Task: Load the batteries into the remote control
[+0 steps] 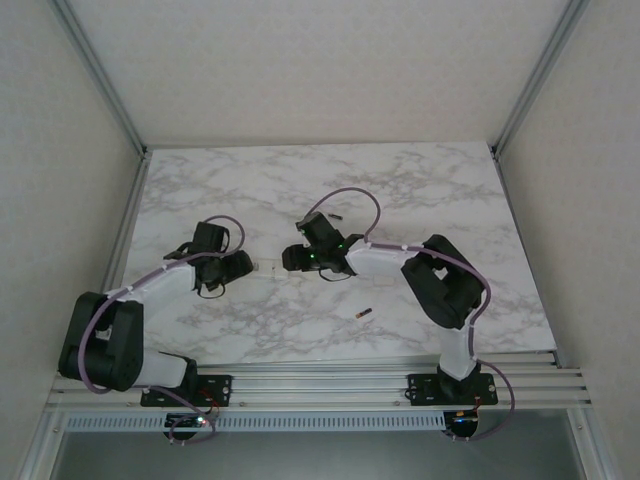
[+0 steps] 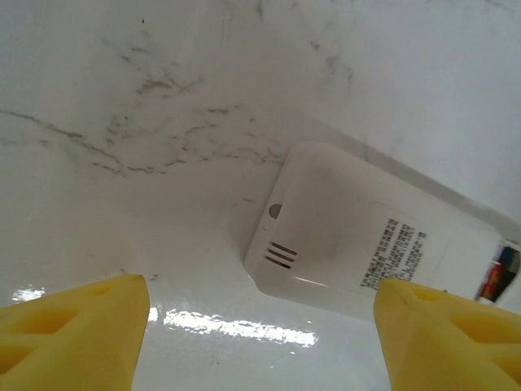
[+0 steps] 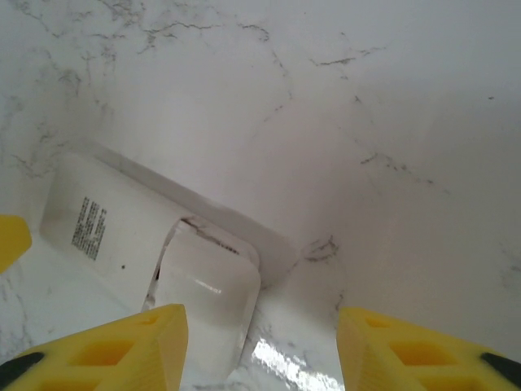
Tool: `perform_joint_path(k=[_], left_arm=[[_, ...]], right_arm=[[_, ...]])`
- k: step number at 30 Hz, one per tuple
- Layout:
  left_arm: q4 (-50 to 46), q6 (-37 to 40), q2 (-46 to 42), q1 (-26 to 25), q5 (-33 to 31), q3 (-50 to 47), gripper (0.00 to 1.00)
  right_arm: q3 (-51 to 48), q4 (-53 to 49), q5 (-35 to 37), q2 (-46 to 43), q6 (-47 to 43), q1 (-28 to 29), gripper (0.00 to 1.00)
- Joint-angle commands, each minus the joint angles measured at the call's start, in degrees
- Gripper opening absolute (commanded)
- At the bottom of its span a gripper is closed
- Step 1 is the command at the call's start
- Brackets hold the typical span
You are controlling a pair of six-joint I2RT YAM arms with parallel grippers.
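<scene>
Right wrist view, right gripper [image 3: 260, 326]: hangs spread and empty; risks shoving askew battery cover [image 3: 207, 297] just ahead off remote [image 3: 106, 220] when closing.

White desk [image 1: 250, 180] with grey marble veins, white remote control [image 2: 342, 236] with small black print, yellow fingers [image 3: 106, 350] on the right claw [image 3: 260, 350], dark battery [image 1: 364, 314] with copper end, purple cables [image 1: 345, 190].
</scene>
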Motion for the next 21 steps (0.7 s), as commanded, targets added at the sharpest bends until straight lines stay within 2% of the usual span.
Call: perform_joint_path(k=[1, 16, 21], left_arm=[[0.3, -2.7, 1.8, -1.3, -2.9, 0.1, 0.71], [2.7, -4.3, 4.6, -2.5, -6.2, -0.6, 0.65], [2.7, -3.9, 4.7, -2.6, -5.7, -0.5, 0.65]], right_arm=[[2.5, 1.6, 0.5, 2.3, -0.5, 0.7, 0.51], [4.6, 1.2, 1.6, 6.2, -1.0, 2.6, 0.5], [7.8, -4.9, 8.6, 7.9, 0.6, 2.6, 0.47]])
